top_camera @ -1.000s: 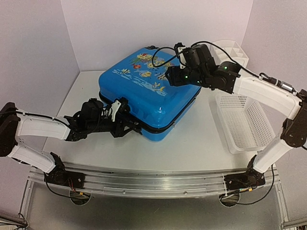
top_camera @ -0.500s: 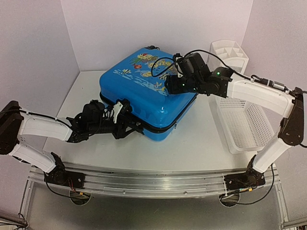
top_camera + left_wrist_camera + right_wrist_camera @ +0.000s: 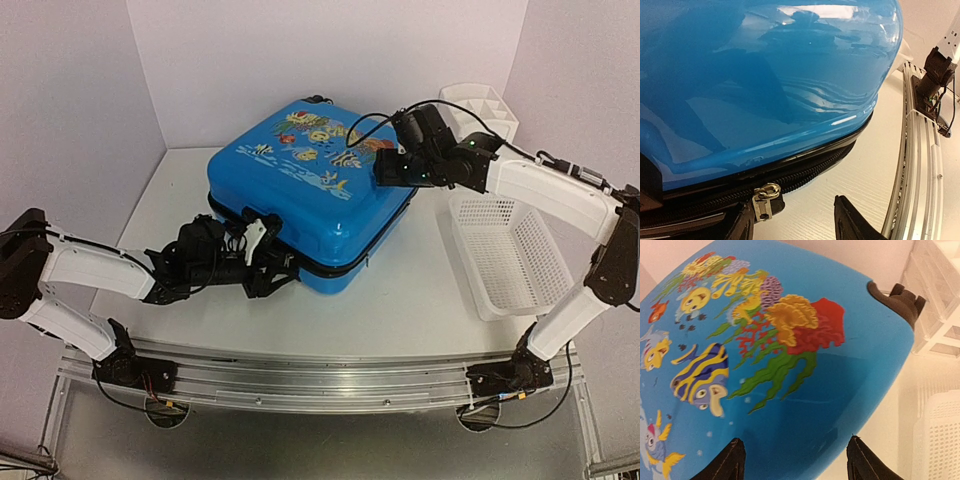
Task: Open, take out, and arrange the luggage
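The luggage (image 3: 300, 195) is a bright blue hard-shell case with fish printed on its lid, lying flat mid-table with the lid facing up. My left gripper (image 3: 264, 266) is low at its front left side, level with the black zipper band (image 3: 805, 172). That gripper (image 3: 796, 224) is open. The metal zipper pull (image 3: 765, 199) hangs just beside its left finger (image 3: 742, 226), not clamped. My right gripper (image 3: 386, 170) hovers open over the lid's right edge. In the right wrist view its fingertips (image 3: 730, 462) frame blue shell (image 3: 790, 425) and nothing is held.
A white perforated basket (image 3: 503, 250) stands right of the luggage, with a white compartmented organizer (image 3: 482, 108) behind it. The metal base rail (image 3: 917, 160) runs along the near table edge. A black wheel (image 3: 900, 300) juts from the luggage's far corner.
My right gripper has drawn back slightly toward the lid's right edge. My left gripper has shifted slightly nearer along the front and its jaws have widened.
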Motion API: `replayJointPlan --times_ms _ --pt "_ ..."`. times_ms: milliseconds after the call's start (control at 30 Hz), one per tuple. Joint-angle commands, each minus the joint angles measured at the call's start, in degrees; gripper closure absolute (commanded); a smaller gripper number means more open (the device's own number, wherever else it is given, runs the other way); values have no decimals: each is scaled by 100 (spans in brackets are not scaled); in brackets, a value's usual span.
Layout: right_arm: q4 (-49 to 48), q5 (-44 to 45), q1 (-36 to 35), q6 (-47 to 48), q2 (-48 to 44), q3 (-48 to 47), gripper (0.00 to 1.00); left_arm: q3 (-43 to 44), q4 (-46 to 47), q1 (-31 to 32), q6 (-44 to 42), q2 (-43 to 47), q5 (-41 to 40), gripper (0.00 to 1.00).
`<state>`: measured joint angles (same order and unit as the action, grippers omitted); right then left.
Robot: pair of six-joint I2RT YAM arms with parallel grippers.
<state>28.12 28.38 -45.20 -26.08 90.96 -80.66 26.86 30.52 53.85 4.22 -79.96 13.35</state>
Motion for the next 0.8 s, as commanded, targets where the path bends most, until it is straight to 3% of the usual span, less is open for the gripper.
replayJointPlan --times_ms 0,133,467,767 --pt "194 31 63 -106 -34 -224 38 292 418 -15 208 -284 -677 51" --pt "194 -1 64 -199 -38 -172 39 386 458 -15 332 -511 -786 60" --pt "192 -94 64 -213 -58 -99 40 417 539 -15 298 -701 -1109 98" --pt "194 -205 64 -266 -152 13 40 363 481 -15 47 -474 -1233 100"
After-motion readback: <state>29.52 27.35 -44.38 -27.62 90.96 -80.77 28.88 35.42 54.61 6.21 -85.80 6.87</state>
